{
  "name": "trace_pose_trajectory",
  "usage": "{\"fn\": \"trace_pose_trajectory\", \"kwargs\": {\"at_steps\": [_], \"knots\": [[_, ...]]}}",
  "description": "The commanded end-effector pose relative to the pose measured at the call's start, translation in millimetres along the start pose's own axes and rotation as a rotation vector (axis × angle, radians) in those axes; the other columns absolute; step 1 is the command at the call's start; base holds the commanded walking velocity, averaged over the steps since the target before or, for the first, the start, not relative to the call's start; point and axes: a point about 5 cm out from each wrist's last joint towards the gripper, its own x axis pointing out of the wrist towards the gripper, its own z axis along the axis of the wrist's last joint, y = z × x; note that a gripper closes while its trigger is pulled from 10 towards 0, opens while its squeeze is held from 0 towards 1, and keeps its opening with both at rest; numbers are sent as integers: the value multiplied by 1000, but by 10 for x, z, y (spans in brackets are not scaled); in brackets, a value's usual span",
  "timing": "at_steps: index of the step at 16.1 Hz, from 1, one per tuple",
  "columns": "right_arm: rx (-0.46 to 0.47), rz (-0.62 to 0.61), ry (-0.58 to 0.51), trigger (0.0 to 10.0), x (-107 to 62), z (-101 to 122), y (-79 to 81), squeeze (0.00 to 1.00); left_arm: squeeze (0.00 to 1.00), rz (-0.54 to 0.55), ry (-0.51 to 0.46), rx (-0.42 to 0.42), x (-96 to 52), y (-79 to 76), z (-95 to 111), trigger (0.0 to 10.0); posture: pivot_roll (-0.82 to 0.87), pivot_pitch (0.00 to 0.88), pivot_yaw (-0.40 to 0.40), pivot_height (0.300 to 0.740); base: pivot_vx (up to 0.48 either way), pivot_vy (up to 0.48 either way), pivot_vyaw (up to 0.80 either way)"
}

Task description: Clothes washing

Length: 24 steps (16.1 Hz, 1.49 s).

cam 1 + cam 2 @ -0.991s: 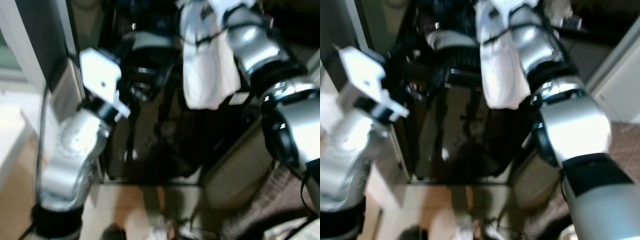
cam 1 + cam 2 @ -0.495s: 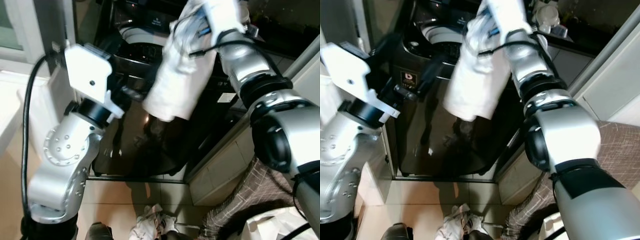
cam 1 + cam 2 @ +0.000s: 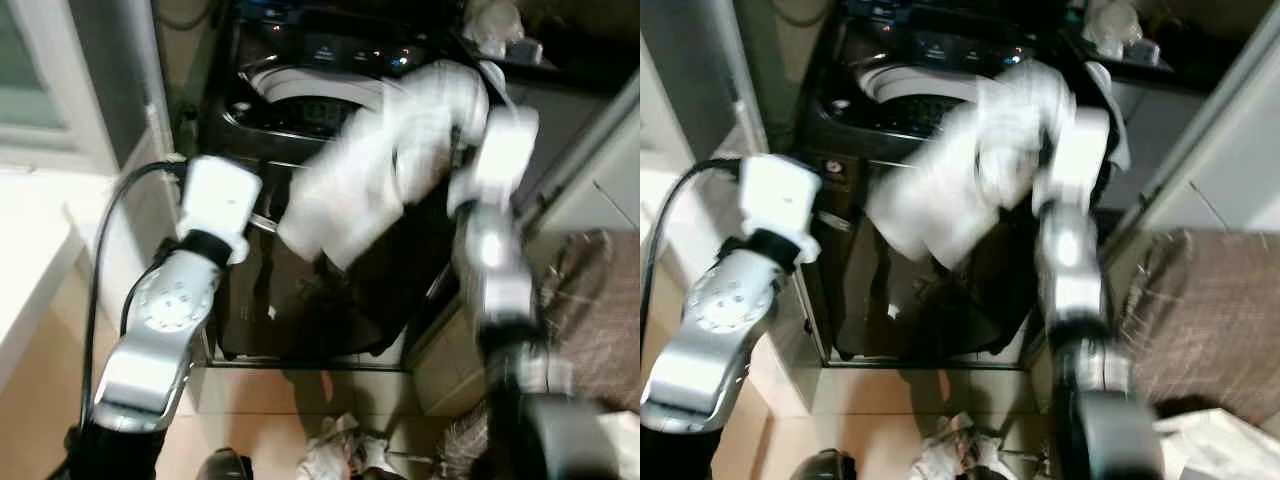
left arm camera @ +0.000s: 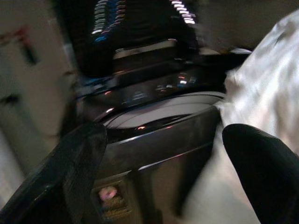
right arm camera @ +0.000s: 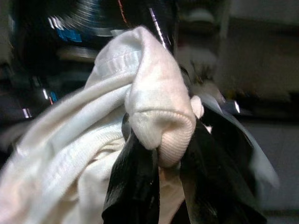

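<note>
Apparently blurred washer (image 3: 300, 110) lettering, unreadable.

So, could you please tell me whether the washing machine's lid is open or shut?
Open: the washing machine shows its pale drum rim from above. The right gripper holds the white garment beside it.

One washing machine (image 3: 300, 200), one white garment (image 3: 370, 180) up in the air. Two grippers: left gripper (image 4: 163, 172), right gripper (image 5: 163, 158). One crumpled cloth (image 3: 340, 455) on the floor.
</note>
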Motion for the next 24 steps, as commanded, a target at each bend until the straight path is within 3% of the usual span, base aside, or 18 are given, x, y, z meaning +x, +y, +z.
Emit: {"fn": "trace_pose_trajectory", "kwargs": {"at_steps": [1, 3, 5, 8, 11, 14, 18, 22, 24], "knots": [[-17, 8, -90, 10000, 22, 177, 5, 0, 0, -62, -37, 40, 65, -63, 86, 10000, -71, 0, -50, 740, 0, 0, 0], [-27, 27, -51, 10000, -61, 57, 49, 0, 0, -71, -44, 41, 117, -19, 89, 10000, -76, 0, -32, 740, 0, 0, 0], [-22, 70, -52, 10000, -43, 164, 152, 0, 0, -6, -54, -26, 134, -9, 62, 10000, -74, 0, -33, 740, 0, 0, 0], [-18, 95, -143, 10000, 71, 414, 201, 0, 0, 56, -129, -55, 121, 5, 160, 10000, -54, 0, -55, 740, 160, 0, 0], [-18, 62, -241, 10000, 186, 699, 200, 0, 0, 32, -179, -1, 122, 7, 237, 10000, -35, 0, -70, 740, 480, 0, 0], [-33, 84, -418, 10000, 507, 1293, 241, 0, 0, 54, -261, 2, 143, 29, 378, 10000, -36, 0, -77, 740, 480, 0, 0], [-73, 116, -490, 10000, 793, 1743, 273, 0, 0, 78, -306, 20, 170, 64, 471, 10000, -14, 0, -99, 740, 480, 0, 0], [-217, 118, -391, 10000, 1034, 1876, 324, 0, 0, 47, -303, 26, 169, 47, 495, 10000, 5, 0, -105, 740, 240, 0, 0], [-328, 112, -288, 10000, 1082, 1755, 338, 0, 0, 43, -317, 22, 149, 60, 547, 10000, 24, 0, -104, 740, 0, 0, 0]]}}
